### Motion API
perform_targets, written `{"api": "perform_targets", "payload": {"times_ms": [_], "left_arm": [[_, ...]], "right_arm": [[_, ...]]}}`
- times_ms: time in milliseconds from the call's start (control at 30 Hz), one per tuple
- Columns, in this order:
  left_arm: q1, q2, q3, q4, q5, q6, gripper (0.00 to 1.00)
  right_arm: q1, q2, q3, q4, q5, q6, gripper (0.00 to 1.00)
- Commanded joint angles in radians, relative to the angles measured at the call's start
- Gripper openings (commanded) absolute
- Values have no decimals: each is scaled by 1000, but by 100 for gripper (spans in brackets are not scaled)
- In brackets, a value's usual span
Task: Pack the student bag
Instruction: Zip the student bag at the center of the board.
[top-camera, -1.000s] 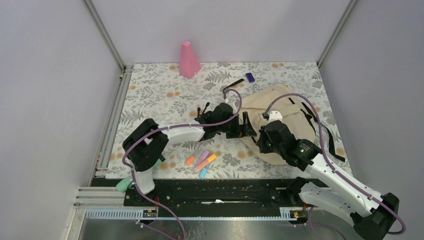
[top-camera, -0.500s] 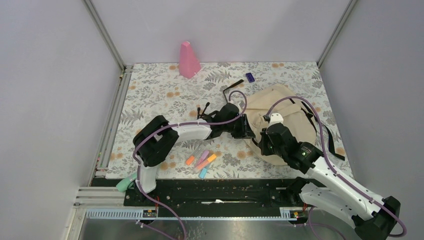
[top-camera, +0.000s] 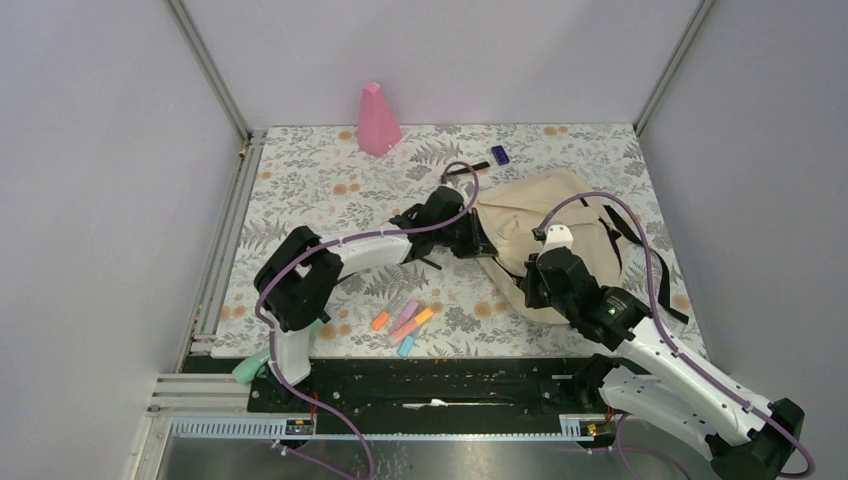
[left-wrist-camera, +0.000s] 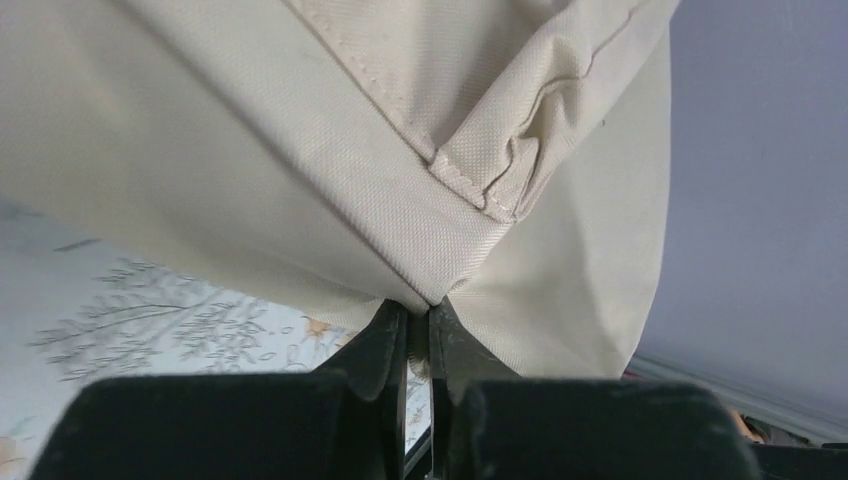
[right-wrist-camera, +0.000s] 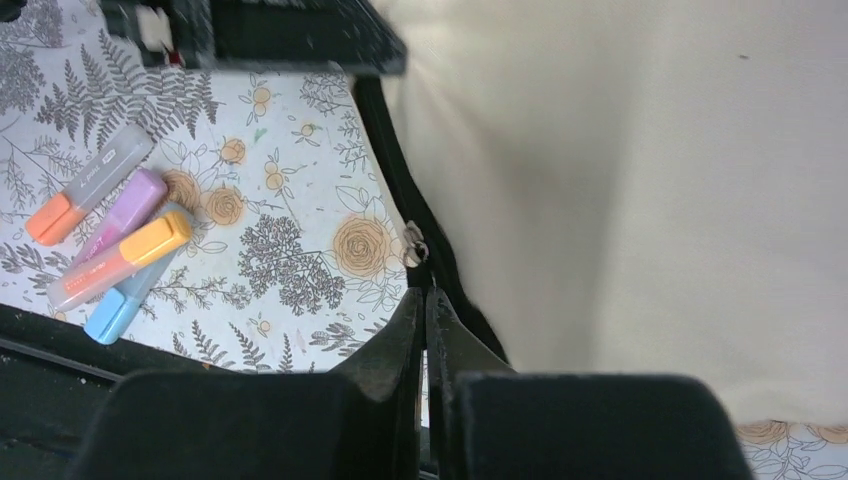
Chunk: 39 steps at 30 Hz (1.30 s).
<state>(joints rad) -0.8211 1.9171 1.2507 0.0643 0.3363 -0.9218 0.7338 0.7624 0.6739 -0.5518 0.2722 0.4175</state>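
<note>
The student bag (top-camera: 560, 225), beige fabric with black straps and zipper trim, lies at the right of the floral mat. My left gripper (top-camera: 482, 243) is at its left edge, shut on a fold of the beige cloth (left-wrist-camera: 430, 300), which fills the left wrist view. My right gripper (top-camera: 530, 285) is at the bag's near-left edge. In the right wrist view its jaws (right-wrist-camera: 425, 298) are shut on the black zipper trim (right-wrist-camera: 395, 170), just below a small silver zipper pull (right-wrist-camera: 412, 243). The bag's inside is hidden.
Several highlighters (top-camera: 402, 322) lie together on the mat near the front, also seen as highlighters (right-wrist-camera: 110, 240) in the right wrist view. A pink cone (top-camera: 377, 120) stands at the back. A small purple object (top-camera: 500, 155) and a black strap piece (top-camera: 468, 168) lie behind the bag.
My left gripper went from open to shut on the bag's left edge and pulled it slightly back. The right gripper stayed shut and shifted a little with the bag.
</note>
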Motion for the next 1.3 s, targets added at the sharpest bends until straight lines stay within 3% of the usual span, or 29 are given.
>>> {"api": "perform_targets", "payload": {"times_ms": [0,533,967,1267], "left_arm": [[141,-85,70,26,-107,89,0],[287,-34,176,-106,-119,240,0],[303,-36,208,-118,-114,253,0],[307,-50,182,-84,-92,234,0]], "right_arm": [[12,-31,25,-55,79,6,0],[12,-134,90,-195,232,-21,0],[12,-130,336,-219,83,-6,0],[12,-89,288,-129,54,30,0]]}}
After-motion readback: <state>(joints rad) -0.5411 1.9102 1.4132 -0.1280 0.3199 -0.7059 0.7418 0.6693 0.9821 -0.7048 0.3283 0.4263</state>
